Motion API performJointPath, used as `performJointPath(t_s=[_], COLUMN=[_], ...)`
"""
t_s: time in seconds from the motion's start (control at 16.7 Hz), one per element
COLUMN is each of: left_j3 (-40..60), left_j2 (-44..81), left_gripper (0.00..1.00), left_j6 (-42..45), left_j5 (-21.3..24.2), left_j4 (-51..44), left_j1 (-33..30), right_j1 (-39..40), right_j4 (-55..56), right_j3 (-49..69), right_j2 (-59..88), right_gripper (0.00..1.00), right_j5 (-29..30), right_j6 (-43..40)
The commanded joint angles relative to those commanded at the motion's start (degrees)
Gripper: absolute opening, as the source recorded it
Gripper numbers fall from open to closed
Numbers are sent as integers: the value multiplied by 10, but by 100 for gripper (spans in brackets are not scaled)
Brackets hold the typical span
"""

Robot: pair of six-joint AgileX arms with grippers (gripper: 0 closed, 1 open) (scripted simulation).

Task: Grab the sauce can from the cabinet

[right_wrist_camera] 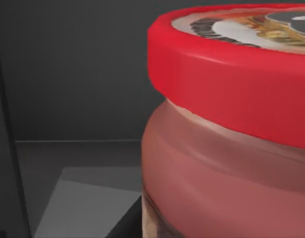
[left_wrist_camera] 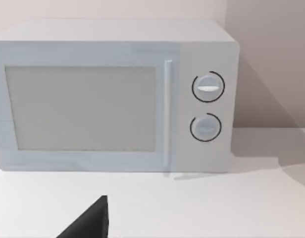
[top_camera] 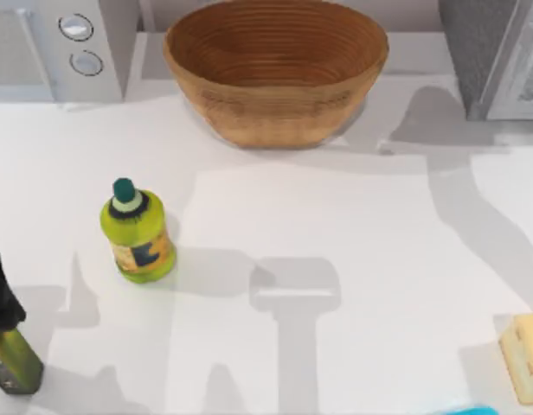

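Cabinet (top_camera: 491, 52) sat at the worktop's (top_camera: 336, 225) back right, and the sauce can (right_wrist_camera: 231, 129) was inside it, right up against the right wrist camera. Looked like the grasp step; can't tell the tool's state. Next move probably needed a straight pull-out.

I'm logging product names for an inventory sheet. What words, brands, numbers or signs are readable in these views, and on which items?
No text can be read anywhere.
Yellow-green bottle: an orange label with a dark mark, too blurred to read.
Sauce can: its top shows a dark and pale printed design, with no legible letters.
Microwave: its two knobs have no readable numbers or markings.
Dark bottle at the table's left edge: label illegible.
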Motion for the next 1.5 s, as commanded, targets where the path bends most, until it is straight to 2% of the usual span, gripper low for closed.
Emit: performJointPath(t_s=[0.36, 0.66, 0.9, 1.2, 1.5], left_j3=[0, 0, 0, 0, 0], left_j2=[0, 0, 0, 0, 0], left_gripper=[100, 100, 100, 100, 100], left_j6=[0, 0, 0, 0, 0], left_j5=[0, 0, 0, 0, 0], left_j4=[0, 0, 0, 0, 0], left_j1=[0, 0, 0, 0, 0], right_j1=[0, -43, -108, -206, -299], right_j4=[-2, 32, 97, 220, 350], right_j3=[-5, -123, -324, -652, -962], right_j2=[-8, -80, -197, -395, -591], right_gripper=[0, 0, 0, 0, 0], right_j5=[0, -76, -170, -282, -357], right_j6=[1, 4, 7, 6, -2])
